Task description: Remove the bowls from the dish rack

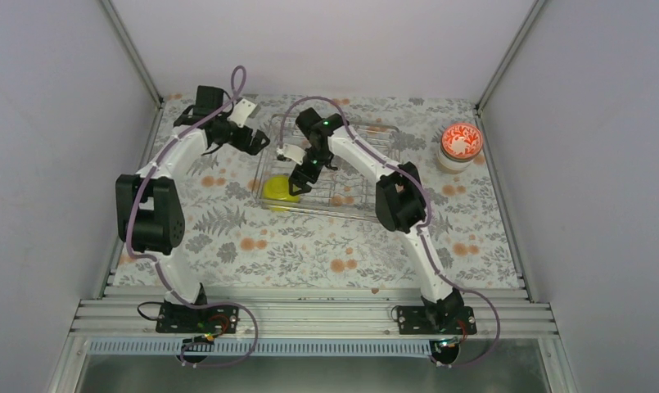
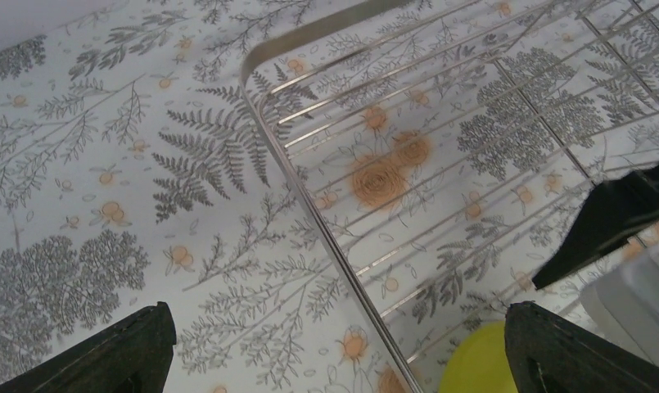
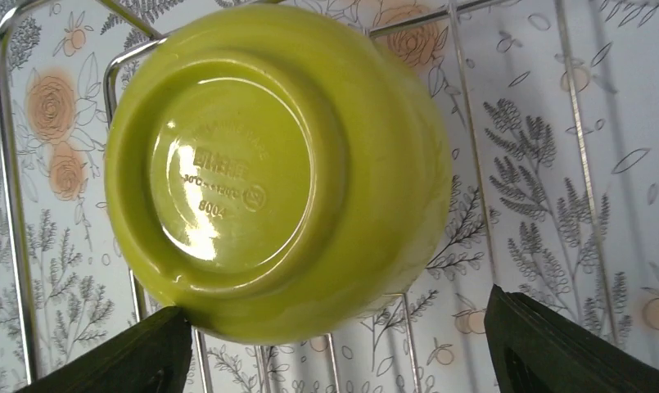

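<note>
At the near-left corner of the silver wire dish rack (image 1: 350, 176) sat the yellow-green plastic bowl (image 1: 277, 193), inside the rack's rim on the floral-patterned worktop (image 1: 227, 233). The right gripper (image 1: 298, 182) hung over the bowl's right part, reaching in from the far right.

From the right wrist camera, the bowl (image 3: 268, 172) filled most of the view, its round base with moulded lettering turned toward the lens and rack wires (image 3: 465, 106) running behind it. The right gripper (image 3: 336, 307) was spread wide. One black finger (image 3: 121, 356) showed at the lower left and the other (image 3: 563, 348) at the lower right. The bowl's lower edge lay between them. Whether either finger touched the bowl could not be told, and nothing was pinched.

The left gripper (image 1: 257, 141) was just outside the rack's far-left corner, apart from the bowl. In the left wrist view it (image 2: 340, 315) was also spread, with the rack's rim wire (image 2: 309, 213) running between its two fingers (image 2: 105, 356). A slice of the bowl (image 2: 481, 364) showed at the bottom edge, beside the finger nearer the rack. It held nothing.

Well to the right of the rack, near the far-right corner of the worktop, stood a pale jar with a red-and-white patterned lid (image 1: 460, 145).
</note>
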You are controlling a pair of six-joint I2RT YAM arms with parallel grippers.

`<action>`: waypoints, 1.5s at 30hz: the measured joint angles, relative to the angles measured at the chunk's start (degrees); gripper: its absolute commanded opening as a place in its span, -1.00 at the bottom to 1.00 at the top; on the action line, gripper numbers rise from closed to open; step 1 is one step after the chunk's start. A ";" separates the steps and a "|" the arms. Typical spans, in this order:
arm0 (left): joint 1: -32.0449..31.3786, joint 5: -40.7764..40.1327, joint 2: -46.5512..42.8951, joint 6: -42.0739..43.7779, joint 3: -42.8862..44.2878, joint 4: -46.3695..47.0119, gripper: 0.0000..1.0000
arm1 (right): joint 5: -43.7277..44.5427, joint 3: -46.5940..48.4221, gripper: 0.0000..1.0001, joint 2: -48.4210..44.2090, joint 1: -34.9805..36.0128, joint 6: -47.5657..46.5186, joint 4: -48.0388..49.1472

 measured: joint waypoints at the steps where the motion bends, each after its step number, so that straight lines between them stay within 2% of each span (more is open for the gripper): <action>1: -0.24 -0.11 0.74 0.00 0.87 -0.24 1.00 | -1.14 0.81 0.78 0.81 -0.11 0.22 -0.96; 6: -0.31 -0.87 3.17 -0.04 3.28 -0.98 1.00 | -4.00 2.62 0.81 2.21 -0.59 1.38 -3.04; 12: -0.28 -1.11 4.39 -0.04 3.80 -1.55 1.00 | -9.38 2.93 1.00 2.45 -1.66 2.54 -5.09; 25: -1.97 -2.58 6.45 -0.04 4.46 -2.25 1.00 | -15.28 0.24 1.00 3.37 -5.90 7.08 -5.57; 34: -3.45 -3.08 7.43 -0.07 4.98 -2.21 1.00 | -21.73 0.26 1.00 4.66 -5.95 8.17 -6.36; 45: -3.89 -2.99 9.79 -0.13 5.01 -2.47 1.00 | -24.76 0.48 1.00 7.89 -5.95 9.55 -6.25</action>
